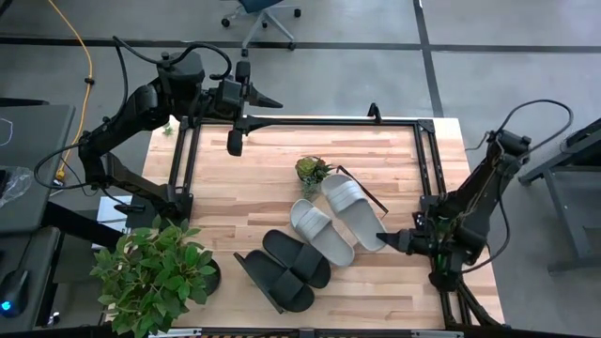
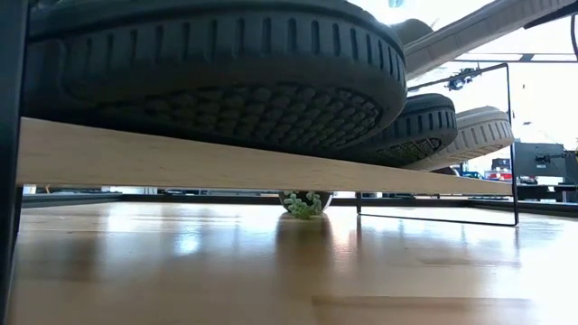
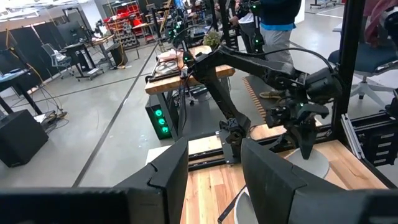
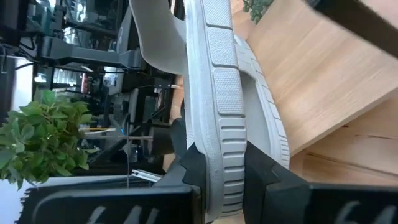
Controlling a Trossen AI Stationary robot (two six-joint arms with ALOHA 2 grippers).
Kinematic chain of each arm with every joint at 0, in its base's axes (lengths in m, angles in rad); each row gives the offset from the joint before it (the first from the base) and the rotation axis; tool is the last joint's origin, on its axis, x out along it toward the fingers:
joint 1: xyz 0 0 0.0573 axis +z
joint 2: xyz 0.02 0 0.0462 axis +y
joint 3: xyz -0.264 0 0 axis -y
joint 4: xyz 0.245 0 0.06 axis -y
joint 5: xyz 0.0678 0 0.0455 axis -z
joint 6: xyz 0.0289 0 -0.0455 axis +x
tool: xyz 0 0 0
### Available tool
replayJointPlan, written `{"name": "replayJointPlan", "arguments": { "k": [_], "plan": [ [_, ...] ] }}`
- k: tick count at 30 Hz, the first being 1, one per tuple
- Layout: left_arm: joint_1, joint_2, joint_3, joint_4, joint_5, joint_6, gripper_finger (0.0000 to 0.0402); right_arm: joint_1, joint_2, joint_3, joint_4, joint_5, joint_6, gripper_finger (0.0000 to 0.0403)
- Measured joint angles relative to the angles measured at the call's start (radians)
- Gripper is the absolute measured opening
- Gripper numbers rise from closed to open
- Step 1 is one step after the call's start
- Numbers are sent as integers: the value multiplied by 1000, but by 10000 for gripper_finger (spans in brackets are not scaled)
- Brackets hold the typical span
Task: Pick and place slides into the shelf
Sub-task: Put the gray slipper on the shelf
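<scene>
High view showed the right tool low at the tabletop's right edge, clamped on the rim of a light grey slide, while the left tool waited raised over the far edge, fingers apart and empty. Three of the four slides lay side by side on the shelf, its pale wood plank slanted across the tabletop. The grey slide's matte sole edge was ribbed; the black pair was ribbed too.

Two black slides and one grey slide line the shelf.
</scene>
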State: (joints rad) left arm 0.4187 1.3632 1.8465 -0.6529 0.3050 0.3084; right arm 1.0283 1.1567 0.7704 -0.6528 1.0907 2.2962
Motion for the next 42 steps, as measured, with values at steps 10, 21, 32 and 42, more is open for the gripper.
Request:
{"name": "replayJointPlan", "arguments": {
  "k": [10,21,32,42],
  "plan": [
    [0,0,0,-1,-1,0,138,0,-166,0,-56,-109,-115,34],
    [0,0,0,-1,-2,0,138,0,-215,0,-134,-122,-148,33],
    [0,0,0,-2,-2,1,138,0,-202,0,-63,-107,-169,31],
    [0,0,0,-2,-3,1,138,0,-194,0,-72,-185,-176,31]
  ]
}}
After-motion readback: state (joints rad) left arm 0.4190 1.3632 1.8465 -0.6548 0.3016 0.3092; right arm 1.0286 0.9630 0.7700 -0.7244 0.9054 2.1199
